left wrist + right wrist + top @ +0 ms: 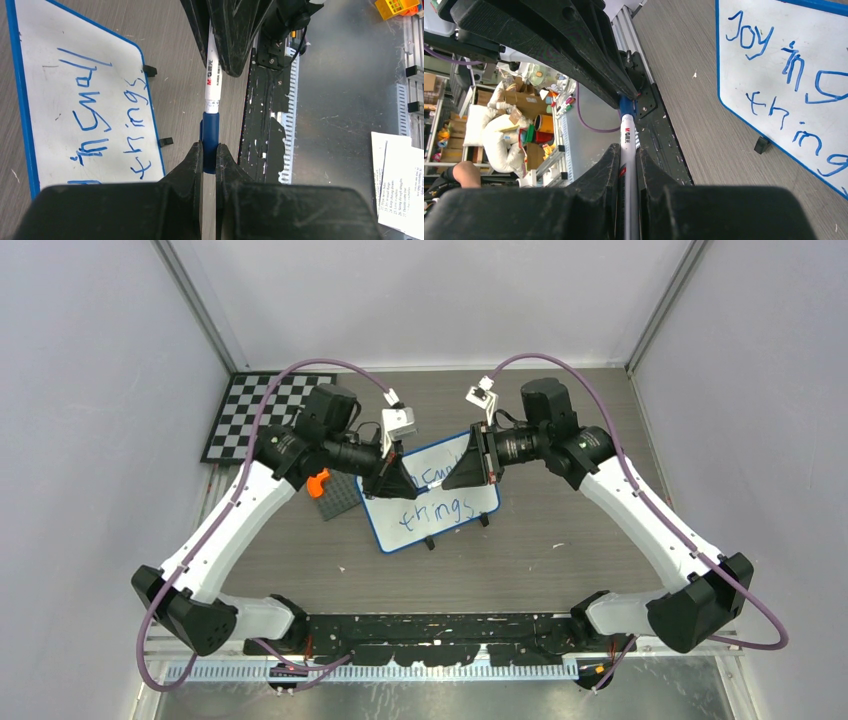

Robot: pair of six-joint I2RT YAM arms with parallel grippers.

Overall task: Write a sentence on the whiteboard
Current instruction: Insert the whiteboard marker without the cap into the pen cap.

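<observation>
The whiteboard (415,522), white with a blue frame and two black feet, lies on the table's middle. The sentence (440,498) on it is blue handwriting in two lines, "Joy in small things" (774,70). Both grippers meet high above the board. My left gripper (394,480) is shut on the blue cap (210,132) of a white marker (212,75). My right gripper (456,476) is shut on the marker's white barrel (628,142). The cap sits on the marker's end (625,105). The board and writing also show in the left wrist view (50,75).
A black-and-white checkerboard (262,410) lies at the back left. A grey studded plate (338,500) with an orange piece (318,482) sits left of the board. A black rail (440,627) runs along the near edge. Printed paper (397,180) lies beyond it.
</observation>
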